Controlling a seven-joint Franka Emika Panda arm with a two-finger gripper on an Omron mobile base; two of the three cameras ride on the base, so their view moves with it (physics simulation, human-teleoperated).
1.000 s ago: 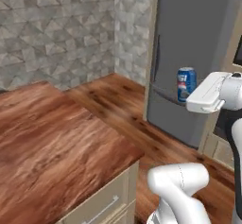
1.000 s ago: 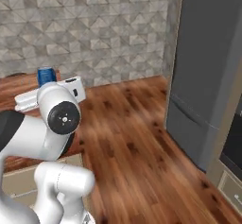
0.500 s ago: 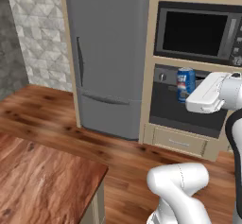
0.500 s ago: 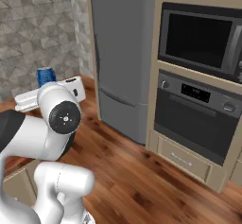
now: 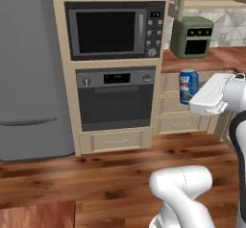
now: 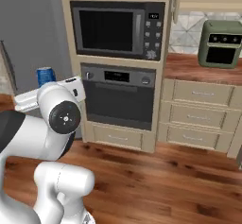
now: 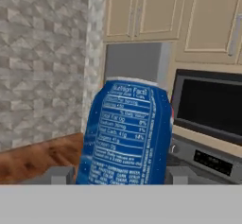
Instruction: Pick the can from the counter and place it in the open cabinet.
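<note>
Carrying step: the gripper (image 7: 121,175) is closed on the blue soda can (image 5: 188,86), centre-right in the left base view; next, reach the open cabinet.

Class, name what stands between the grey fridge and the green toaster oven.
In the left base view, the microwave above the built-in oven stands between the fridge and toaster oven.

My arm's white hand (image 5: 211,95) is at mid-right, the can (image 5: 188,86) upright just left of it, held off the floor in front of the beige drawers (image 5: 178,109). Green toaster oven (image 5: 192,36) sits on the counter (image 5: 211,60). Black microwave (image 5: 114,29) above the built-in oven (image 5: 116,97), grey fridge (image 5: 26,73) left.
</note>
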